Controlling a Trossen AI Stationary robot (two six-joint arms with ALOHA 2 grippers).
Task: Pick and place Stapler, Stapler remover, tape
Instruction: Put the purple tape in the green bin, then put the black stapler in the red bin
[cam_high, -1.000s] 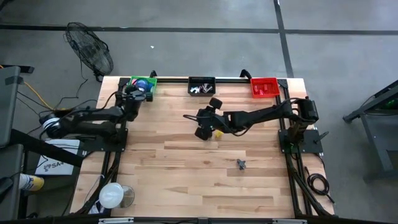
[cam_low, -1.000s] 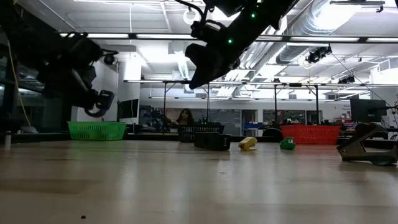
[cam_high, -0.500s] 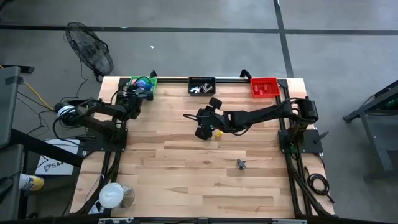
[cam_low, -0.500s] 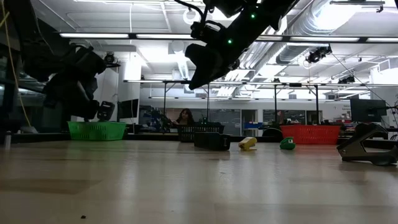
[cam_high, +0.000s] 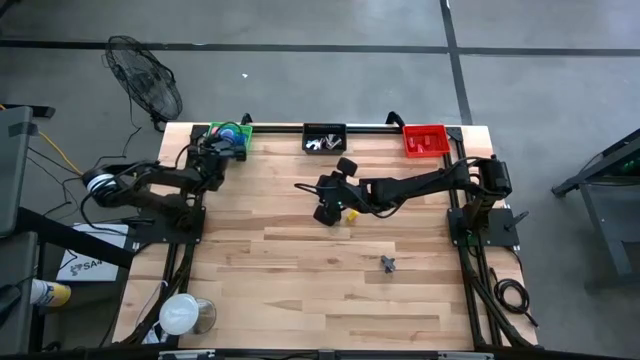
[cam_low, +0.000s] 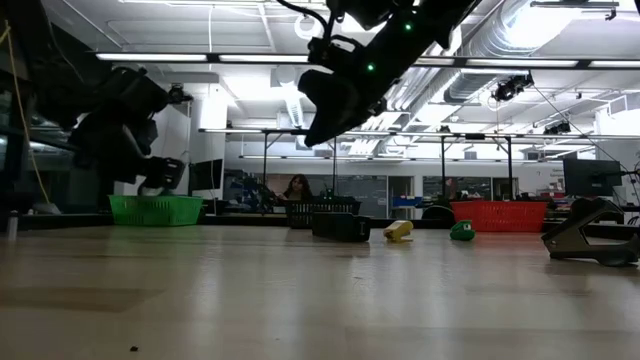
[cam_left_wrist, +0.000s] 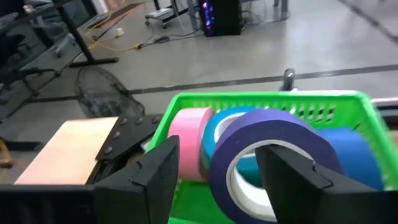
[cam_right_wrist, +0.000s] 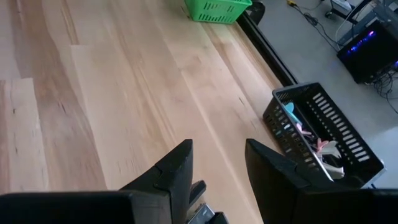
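My left claw (cam_left_wrist: 214, 174) hangs over the green basket (cam_high: 228, 134) at the upper left of the tabletop (cam_high: 300, 290), fingers opening to let go of the purple tape's rim between them. Beneath it the basket holds the pink tape (cam_left_wrist: 189, 137), blue tape (cam_left_wrist: 348, 155), teal tape (cam_left_wrist: 221, 134) and purple tape (cam_left_wrist: 261, 155), which stands on edge, its hole facing me. The black basket (cam_high: 324, 137) at upper centre holds small items; the red basket (cam_high: 424, 139) sits upper right. My right claw (cam_right_wrist: 217, 168) hovers mid-frame, partly spread and empty, beside a small yellow object (cam_high: 352, 215).
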